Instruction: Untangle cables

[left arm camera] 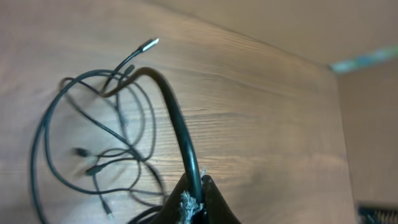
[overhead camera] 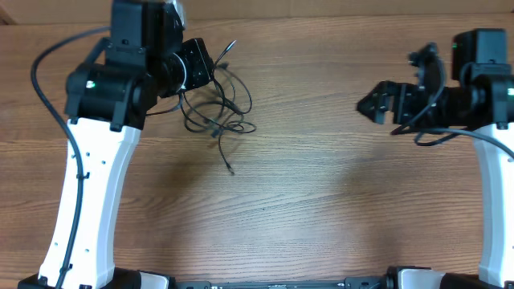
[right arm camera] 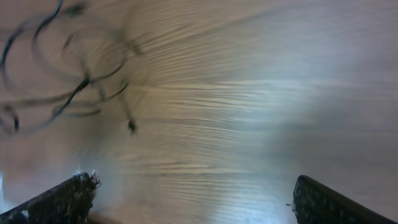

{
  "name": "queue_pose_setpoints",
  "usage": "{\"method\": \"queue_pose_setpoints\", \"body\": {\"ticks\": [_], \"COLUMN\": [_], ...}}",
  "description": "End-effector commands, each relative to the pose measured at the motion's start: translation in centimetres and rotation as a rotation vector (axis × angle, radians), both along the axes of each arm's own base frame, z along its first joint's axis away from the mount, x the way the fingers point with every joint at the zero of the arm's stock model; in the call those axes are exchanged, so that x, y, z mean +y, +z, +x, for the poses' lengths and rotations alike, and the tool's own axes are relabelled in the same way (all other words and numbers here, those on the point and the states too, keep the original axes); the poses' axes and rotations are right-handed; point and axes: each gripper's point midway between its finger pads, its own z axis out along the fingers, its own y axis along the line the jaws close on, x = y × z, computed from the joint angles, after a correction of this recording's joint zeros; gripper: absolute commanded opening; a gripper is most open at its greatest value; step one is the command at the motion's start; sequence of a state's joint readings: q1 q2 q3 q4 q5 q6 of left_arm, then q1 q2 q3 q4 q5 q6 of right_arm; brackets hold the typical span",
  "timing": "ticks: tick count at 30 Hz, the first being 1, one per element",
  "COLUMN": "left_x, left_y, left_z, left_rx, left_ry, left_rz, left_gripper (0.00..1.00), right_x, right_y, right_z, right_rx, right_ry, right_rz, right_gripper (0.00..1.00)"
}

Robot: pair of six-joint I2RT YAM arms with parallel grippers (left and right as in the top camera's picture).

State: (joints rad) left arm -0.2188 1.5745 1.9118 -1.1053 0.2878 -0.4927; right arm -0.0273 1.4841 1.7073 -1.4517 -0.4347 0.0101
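- Left gripper (left arm camera: 196,198) pinches one black strand of the cables (left arm camera: 176,118)
- Right gripper (right arm camera: 196,200) spread wide, empty, well apart from them
- The cables hang tangled in the air from the left gripper; light, limp, snag-prone, so grasp near a plug end (left arm camera: 149,43)

On the left arm (overhead camera: 92,185) and right arm (overhead camera: 496,201) we note white lower links (overhead camera: 96,209), black upper housings (overhead camera: 132,32), green lights (overhead camera: 91,81) and black wires (overhead camera: 35,71).

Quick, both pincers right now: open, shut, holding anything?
Left pincer: closed on a cable.
Right pincer: open, holding nothing.
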Motion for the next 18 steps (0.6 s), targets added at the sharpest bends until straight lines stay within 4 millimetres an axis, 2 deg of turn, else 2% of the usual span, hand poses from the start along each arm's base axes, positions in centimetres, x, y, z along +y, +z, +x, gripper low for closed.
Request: {"method": "queue_pose_setpoints", "body": {"ticks": [1, 9, 15, 18], "left_x": [-2.2, -6.6, -6.6, -6.7], "left_y": [3.0, 8.0, 8.4, 9.1], "left_z": [-1.4, -4.4, -4.1, -3.7], "left_rx": [-0.154, -0.352, -0.381, -0.396], "left_ry": [-0.260, -0.597, -0.600, -0.582], "left_rz": [0.037, -0.128, -0.121, -0.140], "left_gripper": [0.06, 0.04, 0.04, 0.04], "right_x": [4.0, 10.8, 15.9, 17.7], "right_y": [0.9, 0.0, -1.5, -2.5], "right_z": [-0.5, 0.0, -1.2, -2.1], "right_rx": [-0.078, -0.125, -0.114, -0.109], "right_ry": [0.218, 0.418, 0.618, 0.707], "right_rz": [0.055, 0.069, 0.119, 0.109], "right_gripper": [1.00, 1.00, 1.00, 1.00]}}
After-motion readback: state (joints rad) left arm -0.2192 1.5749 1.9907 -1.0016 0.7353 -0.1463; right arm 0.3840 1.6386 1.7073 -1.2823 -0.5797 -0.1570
